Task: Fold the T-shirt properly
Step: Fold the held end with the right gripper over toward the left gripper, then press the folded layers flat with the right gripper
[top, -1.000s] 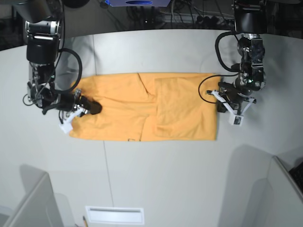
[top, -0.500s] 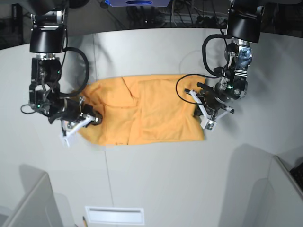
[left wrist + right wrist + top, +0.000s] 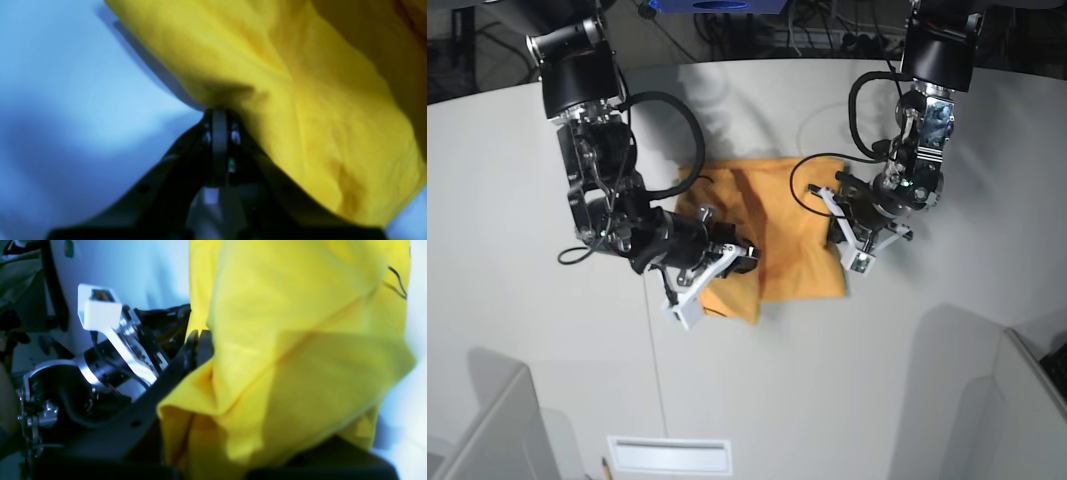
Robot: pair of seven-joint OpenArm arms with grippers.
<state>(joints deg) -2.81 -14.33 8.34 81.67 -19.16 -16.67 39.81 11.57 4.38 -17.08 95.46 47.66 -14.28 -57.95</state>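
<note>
With both ends pinched, the T-shirt (image 3: 772,235) lies partly on the table, one end being folded over: right gripper (image 3: 745,258) clamps one end, left gripper (image 3: 835,233) the opposite, its long axis running gripper to gripper.

Both grippers have drawn inward from the table's (image 3: 727,400) side edges, folding the T-shirt (image 3: 792,245) far narrower, its ends lifted.
</note>
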